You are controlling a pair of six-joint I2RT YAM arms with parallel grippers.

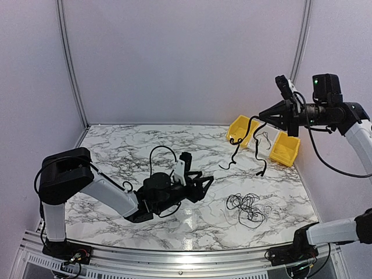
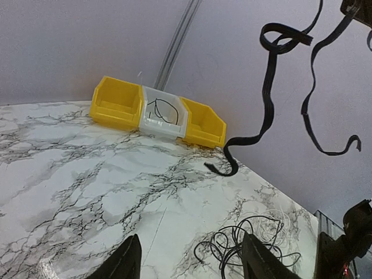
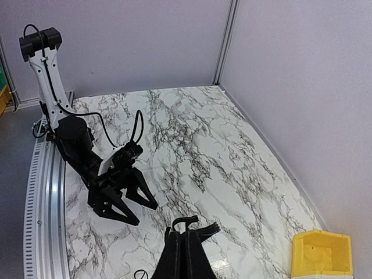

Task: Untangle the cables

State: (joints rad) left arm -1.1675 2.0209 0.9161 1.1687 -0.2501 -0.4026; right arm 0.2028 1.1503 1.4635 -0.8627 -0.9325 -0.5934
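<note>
A loose tangle of thin black cables lies on the marble table at front right; it also shows in the left wrist view. My right gripper is raised high and shut on a separate black cable strand, whose two ends hang down toward the table. The strand shows in the left wrist view and loops past the shut fingertips in the right wrist view. My left gripper is open and empty, low over the table, left of the tangle, its fingers spread wide.
Two yellow bins with a white bin between them stand at the back right wall; a thin black wire lies in the white one. The left arm stretches across the table's near side.
</note>
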